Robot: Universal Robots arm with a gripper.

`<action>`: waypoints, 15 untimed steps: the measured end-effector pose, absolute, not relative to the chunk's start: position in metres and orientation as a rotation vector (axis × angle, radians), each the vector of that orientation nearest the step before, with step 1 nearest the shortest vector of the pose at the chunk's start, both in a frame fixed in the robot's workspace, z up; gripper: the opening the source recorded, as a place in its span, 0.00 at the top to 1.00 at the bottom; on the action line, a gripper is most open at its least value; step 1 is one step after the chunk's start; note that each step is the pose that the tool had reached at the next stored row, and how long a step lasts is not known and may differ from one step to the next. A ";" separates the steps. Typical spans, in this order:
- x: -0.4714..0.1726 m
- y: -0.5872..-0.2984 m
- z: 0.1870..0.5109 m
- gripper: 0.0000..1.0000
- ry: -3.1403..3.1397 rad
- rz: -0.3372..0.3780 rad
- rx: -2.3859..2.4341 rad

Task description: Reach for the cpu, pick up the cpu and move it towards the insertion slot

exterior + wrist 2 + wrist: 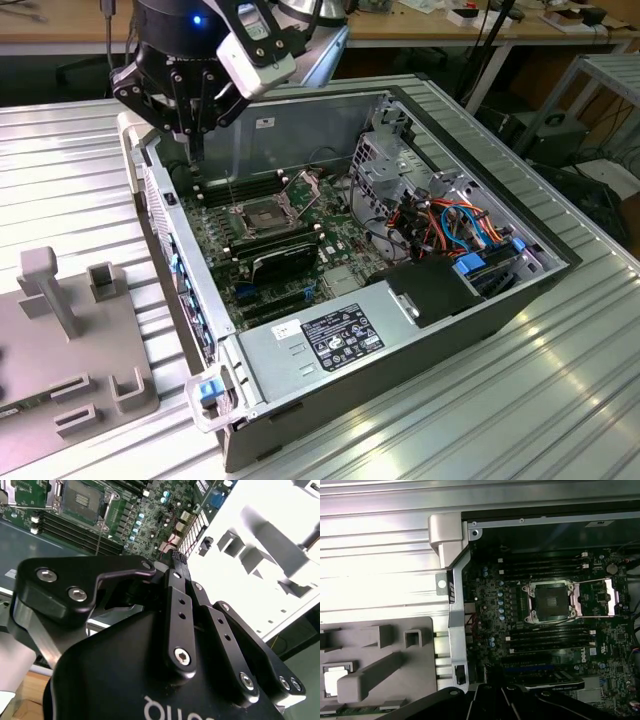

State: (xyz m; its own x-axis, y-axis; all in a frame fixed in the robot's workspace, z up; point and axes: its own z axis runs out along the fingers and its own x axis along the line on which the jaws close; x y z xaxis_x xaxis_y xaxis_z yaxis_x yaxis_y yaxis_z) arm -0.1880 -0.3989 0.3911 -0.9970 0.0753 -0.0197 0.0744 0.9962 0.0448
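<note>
we see the gripper [177, 556] fingers pressed together, empty, cpu [335, 680] well apart, sat in its grey fixture [350, 627]

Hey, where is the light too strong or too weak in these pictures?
First wrist view: glare washes out the ribbed table, the chip glows pale, and the inside of the computer case is dim. Second wrist view: the grey tray is blown white behind the dark hand. Exterior view: evenly lit, with soft sheen on the table.
</note>
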 end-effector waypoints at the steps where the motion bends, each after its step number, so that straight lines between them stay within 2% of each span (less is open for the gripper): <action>1: -0.189 -0.399 0.391 0.89 3.118 0.069 0.117; 15: -0.195 -0.399 0.390 0.89 3.124 0.068 0.117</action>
